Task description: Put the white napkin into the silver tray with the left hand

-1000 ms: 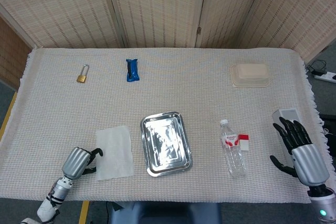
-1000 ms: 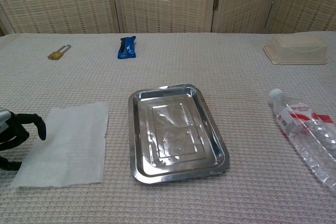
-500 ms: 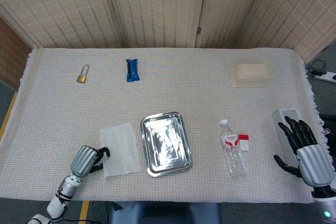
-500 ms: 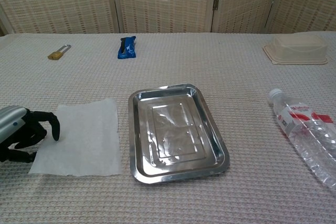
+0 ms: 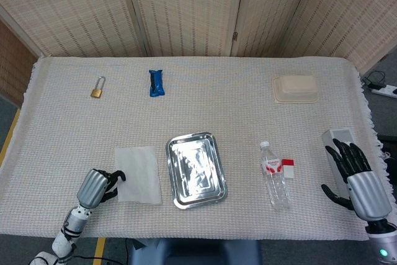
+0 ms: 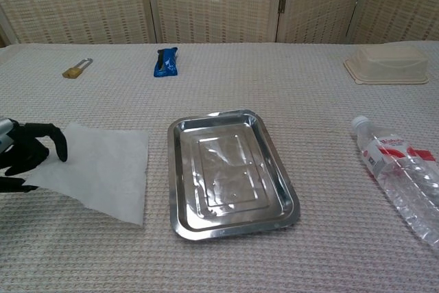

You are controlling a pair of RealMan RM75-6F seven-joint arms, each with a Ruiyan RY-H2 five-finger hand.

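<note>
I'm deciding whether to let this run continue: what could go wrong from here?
The left hand holds the white napkin only by its left edge, so the limp sheet may slip free or fold while being carried. The silver tray lies close beside it with a raised rim; the trailing edge could catch there and end draped over it.
</note>
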